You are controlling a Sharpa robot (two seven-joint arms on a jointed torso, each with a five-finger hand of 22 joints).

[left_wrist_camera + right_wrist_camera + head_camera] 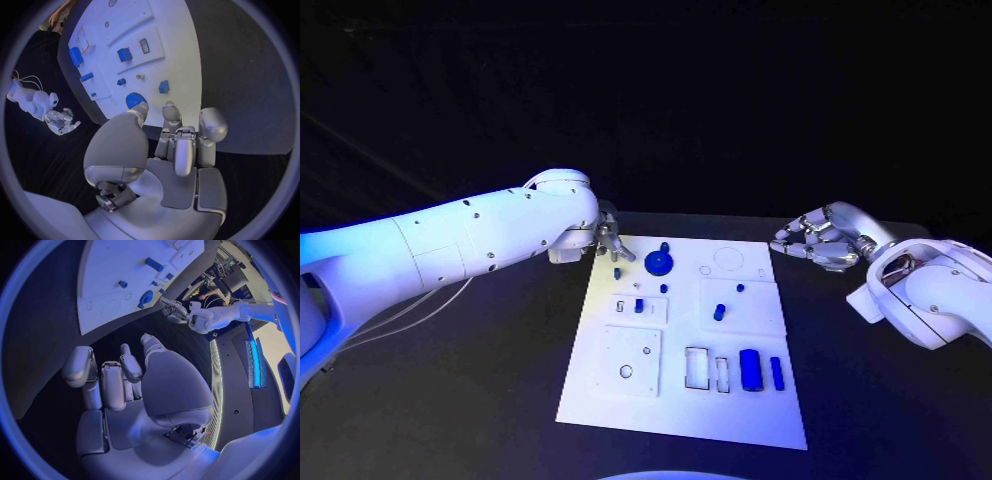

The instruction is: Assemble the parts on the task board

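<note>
Nearest to the head camera is the near edge of the white board (682, 425), flat on the black table (473, 400); no writing or label can be read anywhere on it. Along that near part sit a raised square plate with a small round hole (630, 360), two empty rectangular slots (708, 369), and beside them a thick blue cylinder (751, 369) and a thinner blue bar (777, 373) lying side by side. Further up, a small blue block (720, 312) stands on another raised plate, and a small blue piece (639, 306) sits in the plate to its side.

The left hand (609, 243) hangs over the board's far corner, fingers slightly curled and spread, holding nothing. Just beyond its fingertips (170, 111) lies the blue gear (661, 264) — close, but whether it is touched I cannot tell. A small blue peg (617, 271) sits just beside those fingers too, on the board's edge side.

The right hand (816, 243) hovers off the opposite far corner, over bare table, fingers curled inward around nothing. Ahead of its fingers (130, 367) the board's corner carries only faint engraved outlines: a large circle (728, 261), a smaller one and a small rounded shape — the blue parts lie well apart from this hand.
</note>
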